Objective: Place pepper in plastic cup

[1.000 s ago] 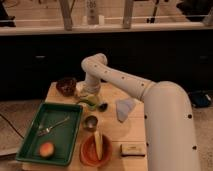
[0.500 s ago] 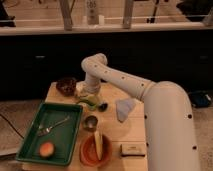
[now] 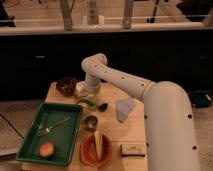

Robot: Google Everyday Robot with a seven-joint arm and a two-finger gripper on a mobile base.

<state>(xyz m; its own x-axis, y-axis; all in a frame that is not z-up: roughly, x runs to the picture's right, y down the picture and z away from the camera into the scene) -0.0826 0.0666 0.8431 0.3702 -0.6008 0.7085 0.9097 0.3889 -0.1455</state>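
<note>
Pepper (image 3: pixel 103 106), small and glossy, beside end effector (image 3: pixel 90 100).

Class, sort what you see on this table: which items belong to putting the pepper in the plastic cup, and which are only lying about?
Belong to the job:
plastic cup
gripper, low at the cup
pepper: not clearly visible

Lying about:
green tray
fork
orange fruit
metal cup
dark bowl
orange bowl

A wooden tabletop (image 3: pixel 112 141) carries a green tray (image 3: pixel 30 142) at its left, with a fork (image 3: pixel 51 126) and a round orange fruit (image 3: pixel 47 149) lying in it. Just right of the tray stand a small metal cup (image 3: pixel 90 122) and an orange bowl (image 3: pixel 88 153). A dark bowl (image 3: pixel 66 85) sits at the far left corner, a crumpled cloth (image 3: pixel 125 108) to the right, and a sponge (image 3: pixel 132 149) near the front edge.
</note>
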